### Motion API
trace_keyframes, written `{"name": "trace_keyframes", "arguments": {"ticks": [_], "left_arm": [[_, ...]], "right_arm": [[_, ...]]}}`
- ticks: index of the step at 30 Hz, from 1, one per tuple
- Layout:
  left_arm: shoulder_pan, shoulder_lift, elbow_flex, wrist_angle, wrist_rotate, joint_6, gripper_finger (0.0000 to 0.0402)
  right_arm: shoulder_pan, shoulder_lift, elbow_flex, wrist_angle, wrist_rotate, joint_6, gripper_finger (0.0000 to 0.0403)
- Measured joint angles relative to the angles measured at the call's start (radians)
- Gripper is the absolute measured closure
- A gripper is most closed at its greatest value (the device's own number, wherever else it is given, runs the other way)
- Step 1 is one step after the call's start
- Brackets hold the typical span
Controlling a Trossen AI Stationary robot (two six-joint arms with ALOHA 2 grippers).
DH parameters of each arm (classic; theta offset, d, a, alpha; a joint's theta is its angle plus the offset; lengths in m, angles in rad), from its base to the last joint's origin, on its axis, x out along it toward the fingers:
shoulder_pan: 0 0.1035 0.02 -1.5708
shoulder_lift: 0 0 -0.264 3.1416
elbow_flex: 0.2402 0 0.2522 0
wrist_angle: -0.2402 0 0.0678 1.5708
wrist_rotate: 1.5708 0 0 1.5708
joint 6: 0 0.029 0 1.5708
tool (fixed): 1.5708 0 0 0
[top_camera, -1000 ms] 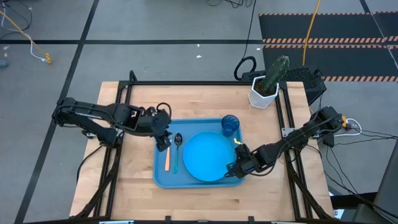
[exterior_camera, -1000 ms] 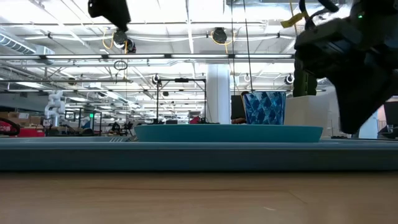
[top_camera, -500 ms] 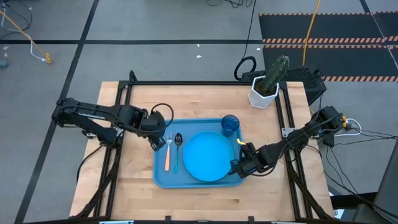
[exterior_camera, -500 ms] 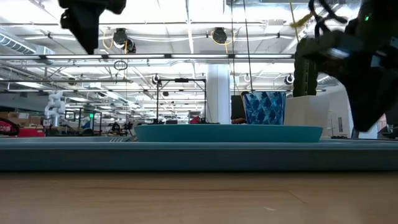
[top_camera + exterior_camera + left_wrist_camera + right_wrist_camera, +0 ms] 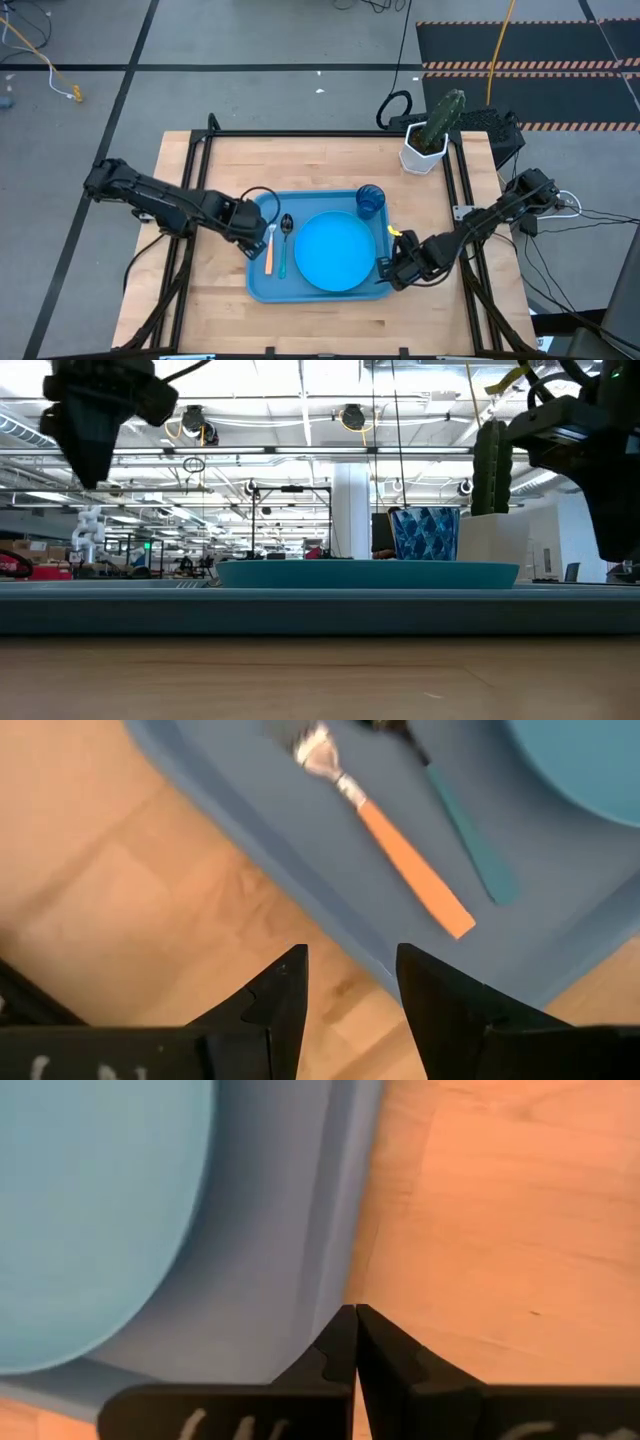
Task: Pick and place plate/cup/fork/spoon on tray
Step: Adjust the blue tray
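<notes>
The blue tray (image 5: 262, 285) lies in the middle of the table. On it lie the sky-blue plate (image 5: 335, 250), the orange-handled fork (image 5: 268, 252) and the spoon (image 5: 284, 240), and the dark-blue cup (image 5: 369, 200) stands at its far right corner. My left gripper (image 5: 252, 243) is open and empty above the tray's left rim (image 5: 300, 890), beside the fork (image 5: 400, 860). My right gripper (image 5: 388, 270) is shut and empty above the tray's right rim (image 5: 335, 1210), next to the plate (image 5: 90, 1210).
A white pot with a cactus (image 5: 425, 148) stands at the table's far right corner. Bare wood lies on the left (image 5: 200, 270), on the far side (image 5: 300, 165) and along the near edge of the tray. A black frame runs around the table top.
My left gripper has come down beside the fork, moving a little toward the table's left and near edges. My right gripper has drawn back a little toward the table's right edge. The fork, spoon, plate and cup have stayed where they were.
</notes>
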Motion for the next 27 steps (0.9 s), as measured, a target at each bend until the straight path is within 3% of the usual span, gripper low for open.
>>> {"name": "trace_keyframes", "arguments": {"ticks": [7,16,19,25,27], "left_arm": [[-0.02,0.0,-0.032,0.013,0.039,-0.138,0.0245],[-0.017,0.0,-0.032,0.049,0.033,-0.084,0.0251],[-0.014,0.0,-0.032,0.048,0.033,-0.064,0.0283],[-0.014,0.0,-0.032,0.046,0.024,-0.054,0.0386],[-0.014,0.0,-0.032,0.045,0.022,-0.055,0.0393]], "right_arm": [[0.0,0.0,0.0,-0.01,0.0,-0.007,0.0403],[0.0,0.0,0.0,-0.01,-0.003,-0.016,0.039],[0.0,0.0,0.0,-0.01,-0.002,-0.016,0.0376],[0.0,0.0,0.0,-0.012,-0.001,-0.017,0.0366],[0.0,0.0,0.0,-0.018,-0.001,-0.018,0.037]]}}
